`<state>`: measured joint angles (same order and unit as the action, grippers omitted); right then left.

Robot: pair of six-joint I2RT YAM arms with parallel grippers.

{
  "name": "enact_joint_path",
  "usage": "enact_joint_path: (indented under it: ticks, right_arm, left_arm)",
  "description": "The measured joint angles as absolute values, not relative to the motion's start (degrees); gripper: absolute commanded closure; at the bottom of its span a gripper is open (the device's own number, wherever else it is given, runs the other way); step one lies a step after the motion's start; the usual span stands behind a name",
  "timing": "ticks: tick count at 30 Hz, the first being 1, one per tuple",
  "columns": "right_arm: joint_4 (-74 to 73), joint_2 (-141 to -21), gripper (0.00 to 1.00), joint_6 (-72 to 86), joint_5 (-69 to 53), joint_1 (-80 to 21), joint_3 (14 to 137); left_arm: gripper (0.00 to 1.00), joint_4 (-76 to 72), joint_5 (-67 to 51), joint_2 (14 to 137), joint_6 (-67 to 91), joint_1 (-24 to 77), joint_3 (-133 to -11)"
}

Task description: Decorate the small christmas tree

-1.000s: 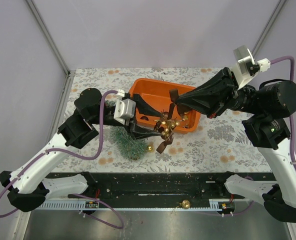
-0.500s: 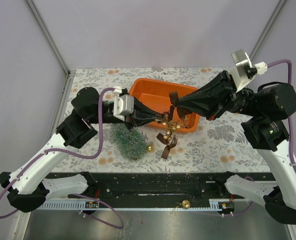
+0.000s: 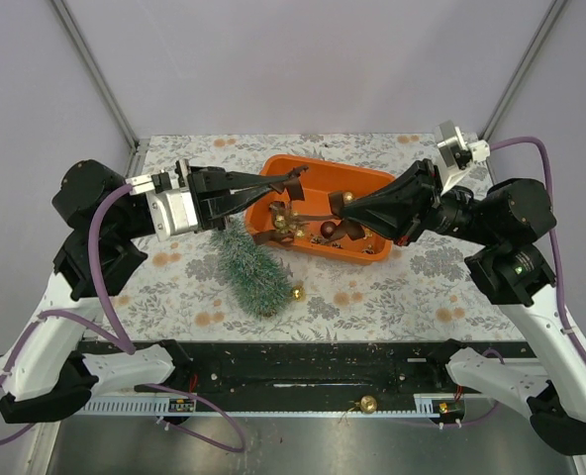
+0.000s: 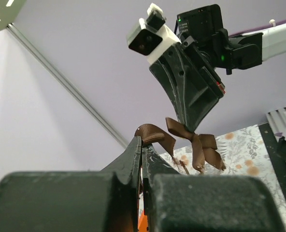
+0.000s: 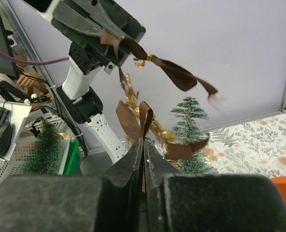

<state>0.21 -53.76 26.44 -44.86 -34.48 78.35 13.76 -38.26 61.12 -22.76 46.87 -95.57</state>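
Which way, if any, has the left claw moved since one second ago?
Yes. In the top view the left claw, gripping the brown ribbon, went from the orange tray's near edge to over its left end, away from the arm bases.

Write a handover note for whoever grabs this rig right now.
Left pincer: shut on one end of the brown ribbon garland.
Right pincer: shut on a bow further along; garland spans between them over the orange tray.
Small christmas tree: upright on the table, nearer the arms than the tray, gold bauble beside it.
Done: garland picked up. Left: get it onto the tree.
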Motion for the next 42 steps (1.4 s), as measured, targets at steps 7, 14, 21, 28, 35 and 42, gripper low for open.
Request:
enact_joint_path:
  ticks: [7,14,21,28,35,42]
  right_arm:
    - [0.2,-52.8,0.69,27.1,-43.8,-34.5,75.7]
    - [0.3,-50.4,0.63,27.1,-41.9,-34.5,72.8]
    - [0.7,-47.1,0.46,27.8,-40.6,-34.5,67.7]
    - [4.1,-44.1,0.27,32.3,-42.2,-34.5,58.3]
    - [10.2,-47.8,0.11,34.2,-44.3,-37.4,53.0]
    - [12.3,-52.3,0.30,29.4,-42.7,-43.1,54.0]
  left_arm:
    - [1.00,15.3,-38.1,61.0,-26.3,47.5,-96.1]
    - [1.00,16.3,-38.0,60.9,-27.6,48.4,-96.1]
    - [1.00,16.7,-37.9,61.5,-28.8,48.5,-96.5]
    - [1.00,17.1,-37.5,61.8,-30.4,48.5,-96.9]
    - [1.00,17.1,-37.0,62.3,-31.2,48.6,-97.5]
    - [1.00,17.1,-36.6,62.5,-31.5,48.7,-97.5]
